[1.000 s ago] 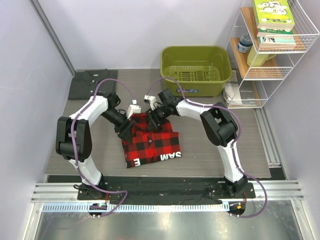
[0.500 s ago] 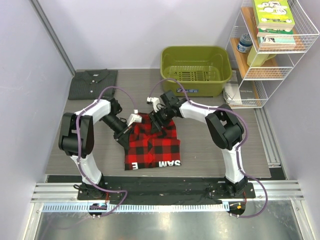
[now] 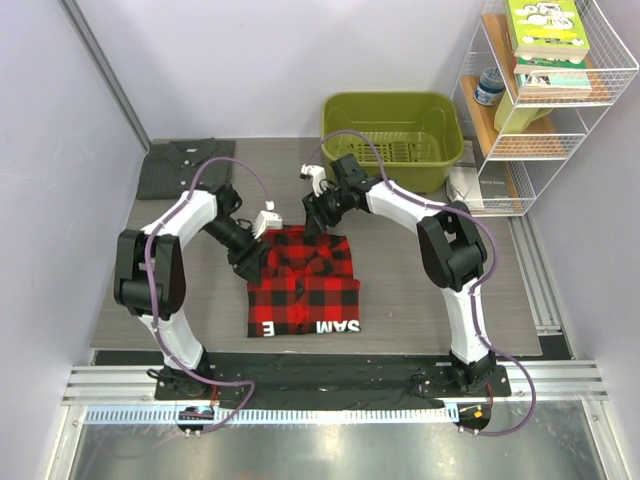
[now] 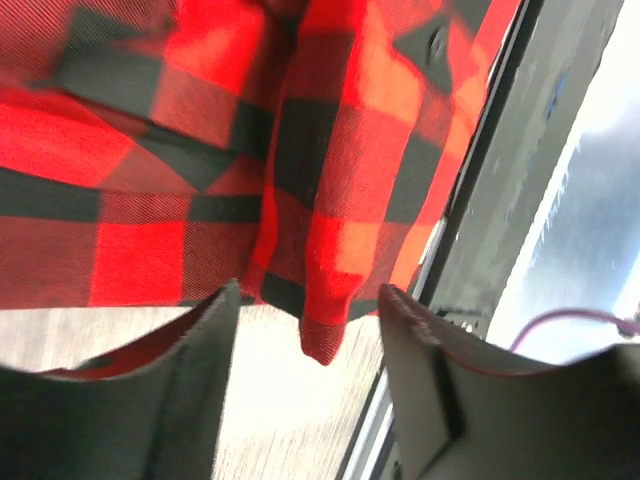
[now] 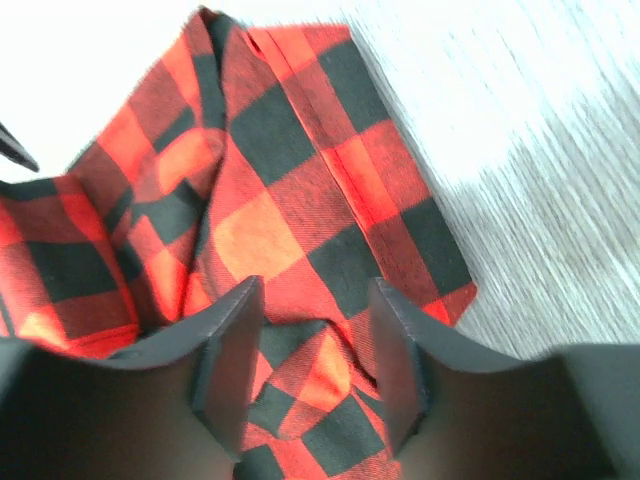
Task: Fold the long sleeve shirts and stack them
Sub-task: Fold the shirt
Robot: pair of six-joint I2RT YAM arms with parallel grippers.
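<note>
1. The red-and-black plaid shirt (image 3: 303, 285) lies folded into a rough rectangle on the table (image 3: 420, 290), a little left of the centre. White letters show along its near edge.
2. The far part of this shirt is not flat. Both wrist views show loose folds and wrinkles in the cloth there.
3. The left end effector (image 3: 254, 256) is low at the left edge of the plaid shirt, about halfway along it. In its wrist view the fingers (image 4: 190, 400) stand apart. A corner of plaid cloth shows in the gap between them but is not pinched, so this end effector is open and grips nothing.
4. The right end effector (image 3: 314, 222) is at the far edge of the same shirt. Its fingers (image 5: 228, 370) are also apart, with the cloth lying beyond them, and it holds nothing.
5. The dark grey shirt (image 3: 185, 167) lies folded in the far left corner of the table, well apart from the plaid one.
6. A green plastic basin (image 3: 390, 135) stands at the far side of the table, right of the centre.
7. A white wire shelf (image 3: 560, 150) with books (image 3: 545, 30) on top stands at the far right.
</note>
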